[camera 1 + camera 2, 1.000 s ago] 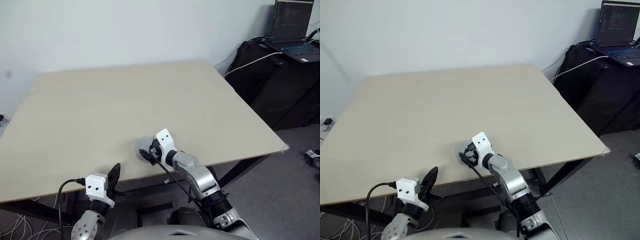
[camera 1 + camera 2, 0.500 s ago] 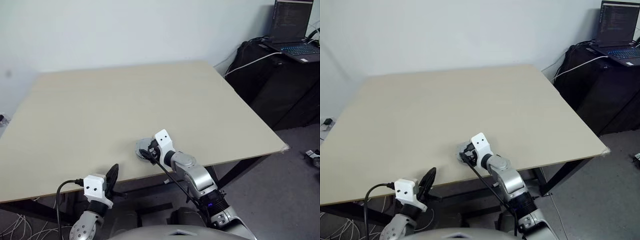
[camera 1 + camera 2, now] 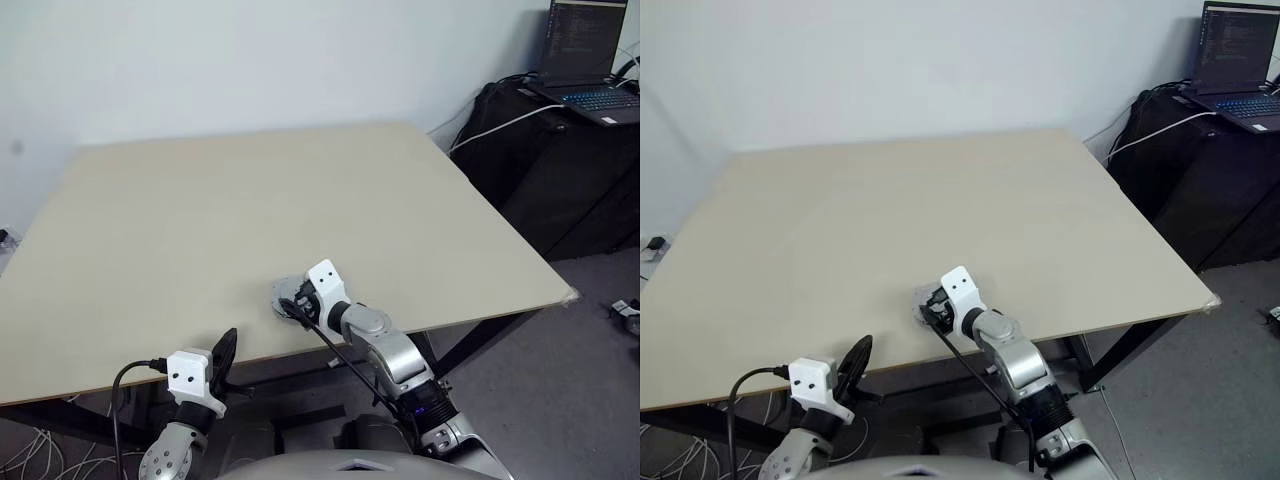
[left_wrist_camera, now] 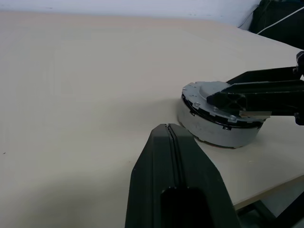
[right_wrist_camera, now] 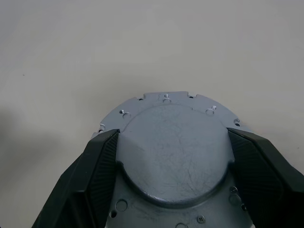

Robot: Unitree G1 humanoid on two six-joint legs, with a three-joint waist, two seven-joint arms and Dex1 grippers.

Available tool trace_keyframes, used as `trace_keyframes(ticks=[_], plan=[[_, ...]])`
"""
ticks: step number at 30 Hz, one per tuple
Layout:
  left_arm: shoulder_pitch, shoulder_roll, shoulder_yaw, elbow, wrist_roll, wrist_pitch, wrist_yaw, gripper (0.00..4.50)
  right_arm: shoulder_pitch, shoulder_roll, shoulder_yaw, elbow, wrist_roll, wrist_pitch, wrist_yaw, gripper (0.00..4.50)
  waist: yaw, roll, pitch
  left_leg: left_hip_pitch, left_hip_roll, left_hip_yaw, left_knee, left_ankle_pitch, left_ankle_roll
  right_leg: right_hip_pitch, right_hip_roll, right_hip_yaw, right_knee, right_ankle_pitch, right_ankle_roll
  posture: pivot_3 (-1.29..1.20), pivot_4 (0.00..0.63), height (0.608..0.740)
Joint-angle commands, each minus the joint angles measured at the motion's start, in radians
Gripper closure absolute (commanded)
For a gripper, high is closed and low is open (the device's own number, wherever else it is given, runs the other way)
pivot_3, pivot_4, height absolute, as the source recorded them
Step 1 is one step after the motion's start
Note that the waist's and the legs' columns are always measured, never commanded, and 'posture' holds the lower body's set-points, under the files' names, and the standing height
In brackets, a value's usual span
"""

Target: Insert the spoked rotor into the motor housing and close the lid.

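The lid [image 5: 173, 142], a round silver-grey disc with a raised middle and small holes round its rim, sits on the round grey motor housing [image 4: 216, 133] near the table's front edge. My right gripper [image 5: 172, 137] reaches over it from the near side, shut on the lid. Its black fingers [image 5: 102, 156] press against both sides of the raised middle. The spoked rotor is hidden. My left gripper [image 4: 170, 128] is shut and empty. It hovers level over the front edge, to the left of the housing and apart from it.
The beige table [image 3: 250, 200] stretches far behind the housing. Its front edge [image 3: 120, 378] runs beneath my left gripper [image 3: 228, 345]. At the far right a laptop [image 3: 590, 70] rests on a black stand with cables.
My right gripper's fingers have drawn in around the lid's raised middle. Both arms have stayed where they were.
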Motion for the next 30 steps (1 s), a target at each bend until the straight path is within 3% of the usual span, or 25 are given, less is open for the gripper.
trace_keyframes(ticks=[1, 30], plan=[[-0.003, 0.002, -0.001, -0.038, -0.003, -0.005, -0.001, 4.50, -0.008, -0.007, 0.009, -0.010, -0.033, 0.003, -0.021, 1.30, 0.000, 0.000, 0.000, 0.000, 0.000, 0.000, 0.000, 0.000, 0.000, 0.000, 0.000, 0.000, 0.000, 0.000, 0.000, 0.00, 0.000, 0.740], [-0.006, 0.001, -0.012, -0.036, 0.002, 0.003, -0.001, 4.50, -0.021, -0.056, 0.064, -0.028, -0.092, 0.188, -0.010, 1.30, 0.009, 0.005, -0.006, 0.000, 0.000, 0.000, 0.000, -0.001, -0.001, 0.001, -0.001, 0.000, -0.001, 0.000, 0.000, 0.00, 0.000, 0.740]])
